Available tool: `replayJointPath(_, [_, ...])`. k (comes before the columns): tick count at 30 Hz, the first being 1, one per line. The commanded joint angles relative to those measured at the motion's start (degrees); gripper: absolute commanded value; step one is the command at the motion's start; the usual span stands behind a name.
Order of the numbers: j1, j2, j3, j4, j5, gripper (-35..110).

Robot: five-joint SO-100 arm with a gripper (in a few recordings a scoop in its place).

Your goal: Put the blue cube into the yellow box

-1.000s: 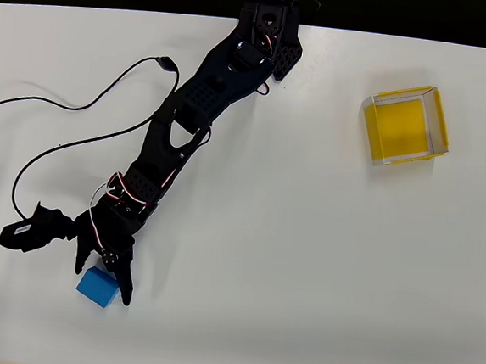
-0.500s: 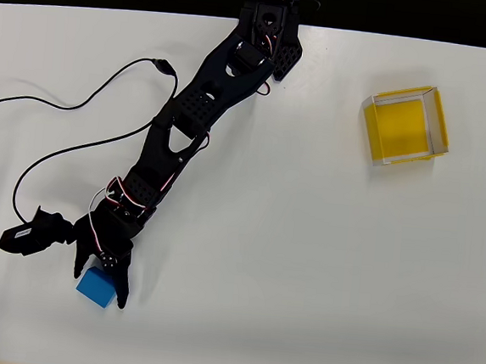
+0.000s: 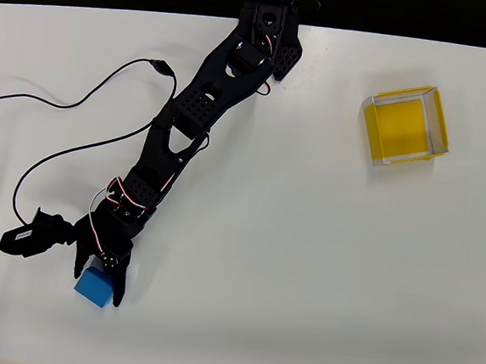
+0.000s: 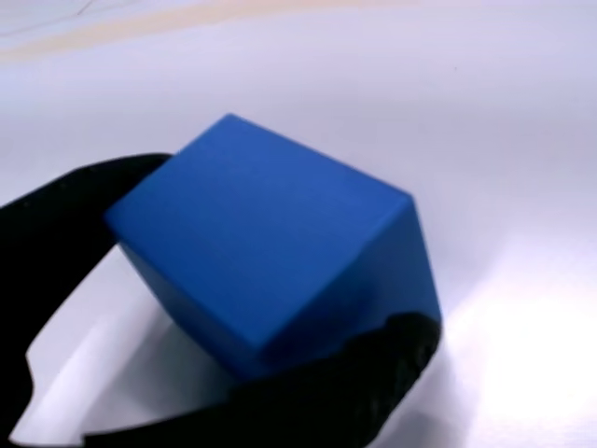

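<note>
Black SO-100 arm [image 3: 188, 126] stretched in the overhead view from its base at the table's top edge, centre, diagonally down to the lower left, links nearly in 1 straight line, red and white servo wires showing at the joints. Wrist turned so that the gripper [image 3: 96, 282] points down the picture, with a black module [image 3: 29, 239] jutting out to the left of the wrist. 2 black fingers [image 3: 119, 286] set on either side of the blue cube [image 3: 93, 288], 1 along its right face, the other at its upper-left edge. Confirmed in the wrist view: blue cube [image 4: 270, 252] large and close, 1 dark finger at its left corner, the other finger [image 4: 373, 373] under its lower right edge; gripper still wide open, closing around the cube. Cube resting on the white table [image 3: 304, 264], tilted corner-on to the wrist camera, faces plain and matte. Yellow box [image 3: 404, 124] at the upper right of the overhead view, well apart from cube and arm, open top, yellow floor, pale translucent walls, standing slightly rotated. Black cable [image 3: 79, 104] looping across the table left of the arm. No brand, label or legible writing on cube or box; small white label on the wrist module, unreadable.
</note>
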Motion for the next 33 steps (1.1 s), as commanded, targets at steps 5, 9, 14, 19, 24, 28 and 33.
replayJointPath(5, [0.3, 3.2, -7.6, -2.0, -1.6, 41])
replayJointPath(9, [0.3, 3.0, -7.8, -2.0, -2.0, 40])
replayJointPath(14, [0.4, 1.8, -9.2, -2.5, -2.5, 39])
replayJointPath(19, [0.4, 1.5, -9.5, -2.5, -3.3, 37])
replayJointPath(24, [0.3, 1.8, -9.5, -2.1, -4.0, 35])
replayJointPath(28, [0.3, 1.9, -9.5, -2.0, -4.8, 33])
replayJointPath(33, [0.3, 2.5, -9.4, -1.6, -5.2, 32])
